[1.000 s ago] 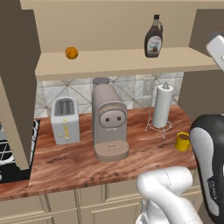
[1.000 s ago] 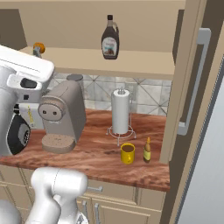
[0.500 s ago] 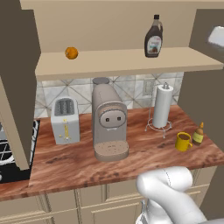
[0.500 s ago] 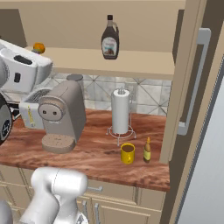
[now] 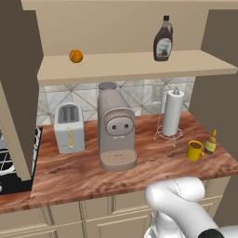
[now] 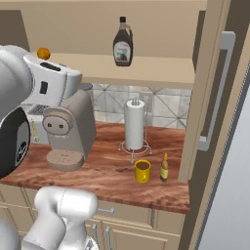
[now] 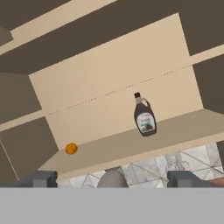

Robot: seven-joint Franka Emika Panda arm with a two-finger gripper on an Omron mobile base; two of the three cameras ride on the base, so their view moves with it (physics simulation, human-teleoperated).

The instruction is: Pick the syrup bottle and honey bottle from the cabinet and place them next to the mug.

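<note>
The dark syrup bottle [image 5: 163,45] [image 6: 122,46] stands upright on the cabinet shelf [image 5: 130,66], towards its right. In the hand view the syrup bottle [image 7: 145,118] is ahead and some way off. My gripper [image 7: 112,179] is open, its fingertips [image 7: 41,178] wide apart with nothing between them. The yellow mug [image 5: 194,150] [image 6: 142,171] sits at the counter's right end. The small amber honey bottle [image 5: 211,142] [image 6: 164,168] stands upright just to the mug's right. My white arm [image 6: 44,85] is raised at the left of the right base view.
A round orange fruit [image 5: 76,56] [image 7: 71,148] lies on the shelf's left. On the counter stand a toaster [image 5: 69,128], a coffee machine [image 5: 116,130] and a paper towel roll [image 5: 173,118]. A tall door with a long handle [image 6: 217,93] borders the counter's right end.
The arm has swung out of the right of the left base view, uncovering the honey bottle there. In the right base view it has moved back, nearer the camera. Bottles and mug have not moved. The gripper stays open.
</note>
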